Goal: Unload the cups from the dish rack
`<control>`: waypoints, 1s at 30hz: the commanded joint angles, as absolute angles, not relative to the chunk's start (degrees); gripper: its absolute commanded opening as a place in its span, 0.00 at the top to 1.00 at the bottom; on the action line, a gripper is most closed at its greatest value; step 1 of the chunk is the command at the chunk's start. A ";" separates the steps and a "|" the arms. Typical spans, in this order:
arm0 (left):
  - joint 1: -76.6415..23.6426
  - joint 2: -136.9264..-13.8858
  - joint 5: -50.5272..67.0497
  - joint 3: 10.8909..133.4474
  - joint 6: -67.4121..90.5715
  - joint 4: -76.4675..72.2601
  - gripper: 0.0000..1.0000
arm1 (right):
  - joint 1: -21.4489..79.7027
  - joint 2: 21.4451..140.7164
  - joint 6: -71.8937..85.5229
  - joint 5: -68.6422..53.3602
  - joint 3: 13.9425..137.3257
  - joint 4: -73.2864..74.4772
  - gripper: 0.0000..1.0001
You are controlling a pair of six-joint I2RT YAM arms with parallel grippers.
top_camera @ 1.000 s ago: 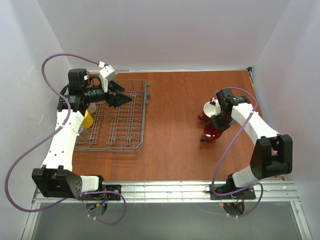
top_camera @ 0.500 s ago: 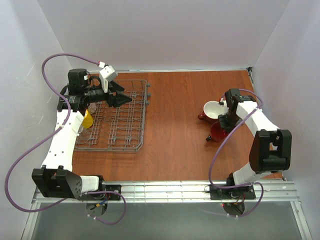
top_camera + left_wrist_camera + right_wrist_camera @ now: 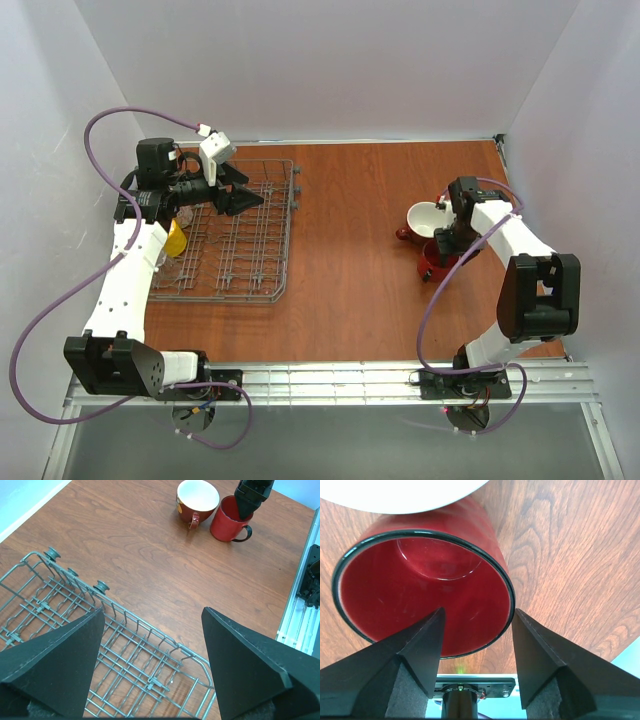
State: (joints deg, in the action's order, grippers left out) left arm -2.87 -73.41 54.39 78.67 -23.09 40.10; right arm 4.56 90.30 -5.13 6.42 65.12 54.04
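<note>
The plain red mug (image 3: 425, 590) stands upright on the table, also seen in the top view as the red mug (image 3: 433, 263). My right gripper (image 3: 477, 614) is open and straddles its near rim, one finger inside and one outside, with a gap to the wall. The floral mug with white inside (image 3: 422, 218) sits right behind it. The grey wire dish rack (image 3: 255, 250) is at the left, with a yellow mug (image 3: 176, 238) at its left side. My left gripper (image 3: 245, 200) hovers open over the rack (image 3: 135, 650), holding nothing.
From the left wrist, the floral mug (image 3: 197, 501) and red mug (image 3: 229, 522) show far off on the wood table, with the right gripper (image 3: 248, 511) on top. White walls close in the back and sides. A metal rail (image 3: 330, 380) runs along the near edge.
The right arm carried the red mug slightly right and set it upright beside the floral mug, then its jaws opened off the rim. The left arm has not moved.
</note>
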 commanded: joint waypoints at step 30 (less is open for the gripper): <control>24.15 -80.86 12.66 85.96 -35.24 54.84 0.21 | 4.75 69.61 -4.39 -6.77 74.54 46.77 0.42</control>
State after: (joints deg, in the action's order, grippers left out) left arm 22.22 -81.38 17.89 84.16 -29.52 49.89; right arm 4.58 70.91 -4.67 -4.14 75.85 51.09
